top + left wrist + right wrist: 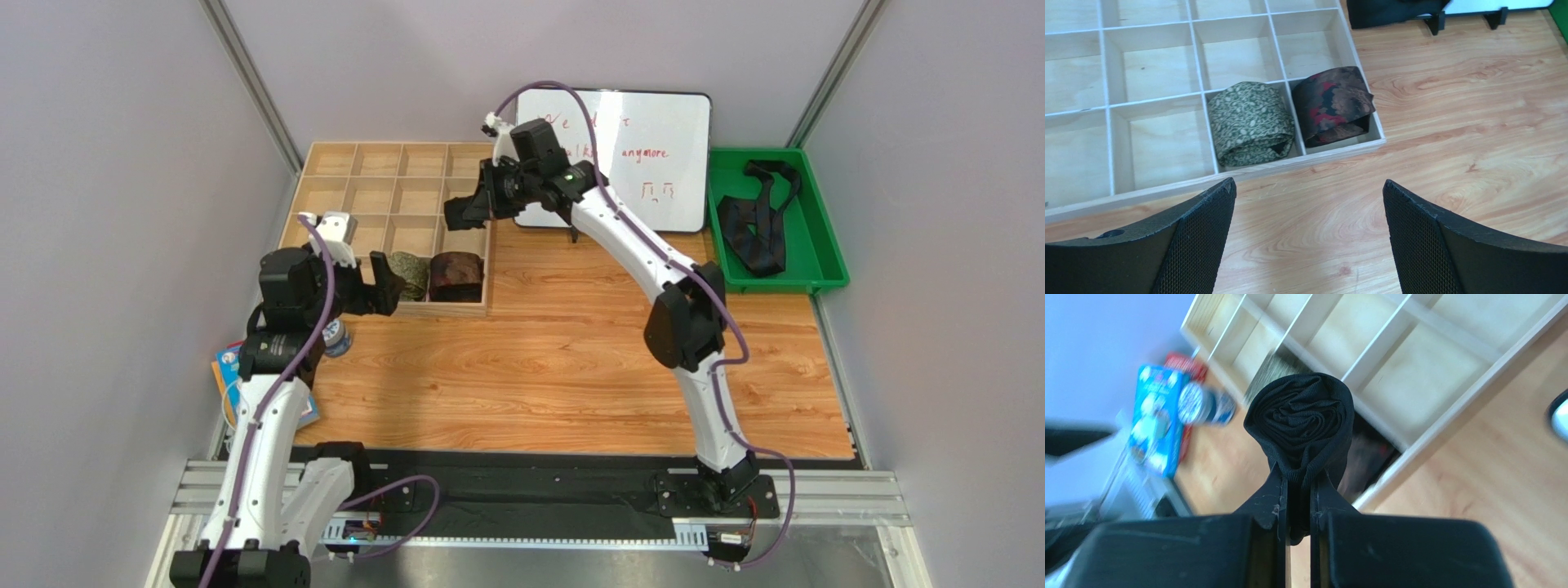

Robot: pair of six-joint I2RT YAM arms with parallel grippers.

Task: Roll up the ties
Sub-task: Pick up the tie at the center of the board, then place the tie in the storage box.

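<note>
My right gripper [1296, 478] is shut on a rolled black tie [1300, 419] and holds it in the air over the wooden compartment tray [368, 184], near its right side [464, 211]. A rolled olive-green patterned tie [1250, 122] and a rolled dark reddish-brown tie [1333, 104] sit in adjacent front compartments of the tray [1155, 184]; they also show in the top view, olive [405, 272] and brown [458, 273]. My left gripper [1309, 239] is open and empty above the table just in front of the tray. Loose black ties [754, 221] lie in the green bin.
A green bin [822, 263] stands at the back right. A whiteboard [644, 153] with red writing leans at the back, to the right of the tray. A blue packet and a can [233, 361] lie by the left arm at the table's left edge.
</note>
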